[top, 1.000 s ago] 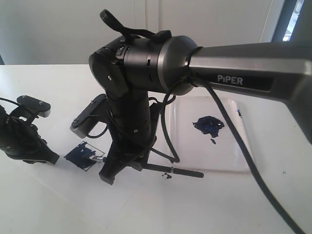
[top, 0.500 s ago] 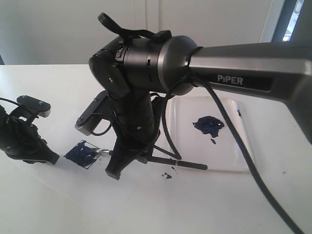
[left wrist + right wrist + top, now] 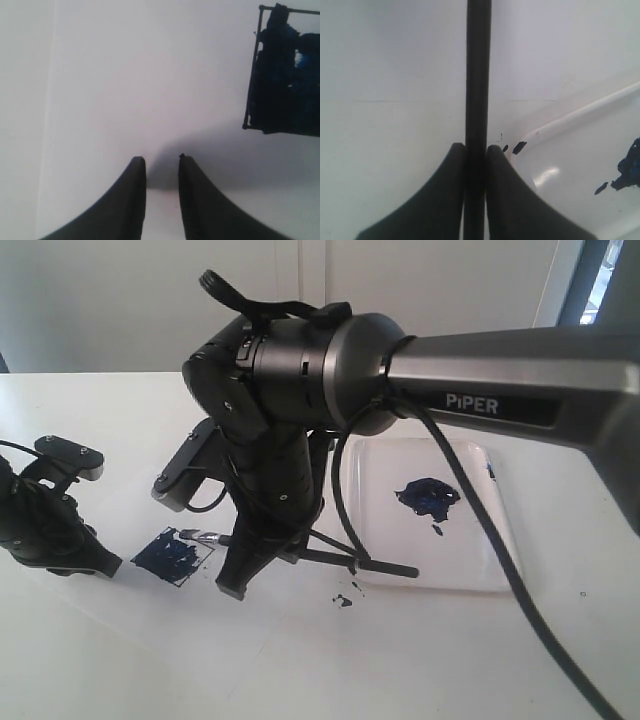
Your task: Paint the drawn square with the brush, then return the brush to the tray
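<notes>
Now, right jaws pinching the brush [image 3: 479, 75], keep strokes light, inside the drawn square [image 3: 175, 555], covering leftover white; left jaws stand apart, empty.

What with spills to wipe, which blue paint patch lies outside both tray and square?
The small splatter by the tray's corner; the blob sits in the tray, the smear fills the drawn square.

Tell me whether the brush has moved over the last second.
Yes. The brush has shifted up the exterior view, away from the paint drips; its tip sits at the upper edge of the drawn square.
</notes>
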